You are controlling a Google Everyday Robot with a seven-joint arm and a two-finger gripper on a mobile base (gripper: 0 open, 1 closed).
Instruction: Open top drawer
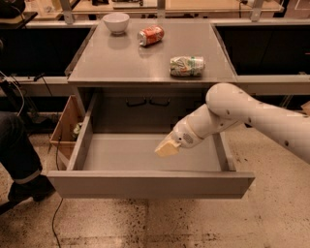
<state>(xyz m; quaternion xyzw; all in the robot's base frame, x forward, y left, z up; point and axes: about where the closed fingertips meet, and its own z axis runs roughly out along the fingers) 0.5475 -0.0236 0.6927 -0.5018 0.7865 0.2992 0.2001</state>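
One top drawer (pixel 150 184) stands pulled out at frame centre; the tool (pixel 167 148) hangs over its floor, grip state impossible to tell

Speckled beige stone floor (pixel 193 227) w/ dark stains, grey matte metal worktop (pixel 121 63) centre, pale wooden benches (pixel 193 6) at back, open cardboard box (pixel 65 126) left, dim warm light; gripper (pixel 167 147) hangs below worktop's front edge.

Dim lt (gripper (pixel 167 147) over top drawer (pixel 145 184))
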